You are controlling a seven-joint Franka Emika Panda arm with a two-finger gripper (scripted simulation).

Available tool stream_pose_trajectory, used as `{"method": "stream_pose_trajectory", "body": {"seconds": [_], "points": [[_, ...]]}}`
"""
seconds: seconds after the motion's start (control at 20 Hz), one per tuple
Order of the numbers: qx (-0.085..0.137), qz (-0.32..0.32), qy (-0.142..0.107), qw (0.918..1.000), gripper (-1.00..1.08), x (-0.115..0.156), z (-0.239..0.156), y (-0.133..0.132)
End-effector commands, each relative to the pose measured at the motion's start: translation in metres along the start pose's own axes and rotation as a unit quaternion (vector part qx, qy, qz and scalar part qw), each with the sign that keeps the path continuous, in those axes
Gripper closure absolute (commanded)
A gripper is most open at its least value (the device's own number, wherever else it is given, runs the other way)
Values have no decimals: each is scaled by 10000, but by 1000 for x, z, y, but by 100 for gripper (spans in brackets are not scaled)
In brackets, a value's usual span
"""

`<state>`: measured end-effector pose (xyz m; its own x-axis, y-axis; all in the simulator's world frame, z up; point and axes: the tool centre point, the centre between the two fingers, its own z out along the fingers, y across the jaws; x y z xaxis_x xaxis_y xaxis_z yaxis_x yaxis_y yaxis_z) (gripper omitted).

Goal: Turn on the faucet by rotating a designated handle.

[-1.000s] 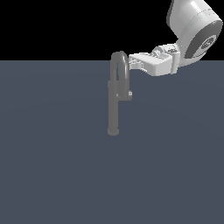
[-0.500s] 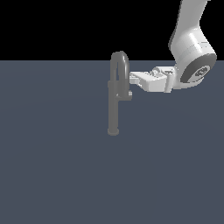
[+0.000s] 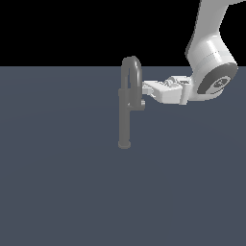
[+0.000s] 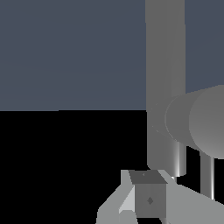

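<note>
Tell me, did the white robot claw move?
Yes. The white gripper dropped lower, from beside the slim grey metal faucet's arch down towards its collar, on the exterior view's right.

Tool level, fingers closed together

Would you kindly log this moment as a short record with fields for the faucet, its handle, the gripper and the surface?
faucet: grey faucet, long pipe with an arched top and a blocky collar
handle: short stub handle sticking out of the collar toward the exterior view's right
gripper: gripper reaches in from the exterior view's right, tip at the collar just above the handle; contact and jaw state unclear
surface: plain slate-blue surface
</note>
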<state>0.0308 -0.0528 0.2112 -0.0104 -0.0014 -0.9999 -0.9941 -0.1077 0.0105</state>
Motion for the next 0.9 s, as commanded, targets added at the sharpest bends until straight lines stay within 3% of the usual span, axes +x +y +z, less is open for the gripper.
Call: {"method": "stream_pose_trajectory", "body": {"seconds": [0.0, 0.85], "points": [[2, -3, 2, 10000, 108, -3, 0, 5], [3, -4, 0, 10000, 108, -13, 0, 45]]}}
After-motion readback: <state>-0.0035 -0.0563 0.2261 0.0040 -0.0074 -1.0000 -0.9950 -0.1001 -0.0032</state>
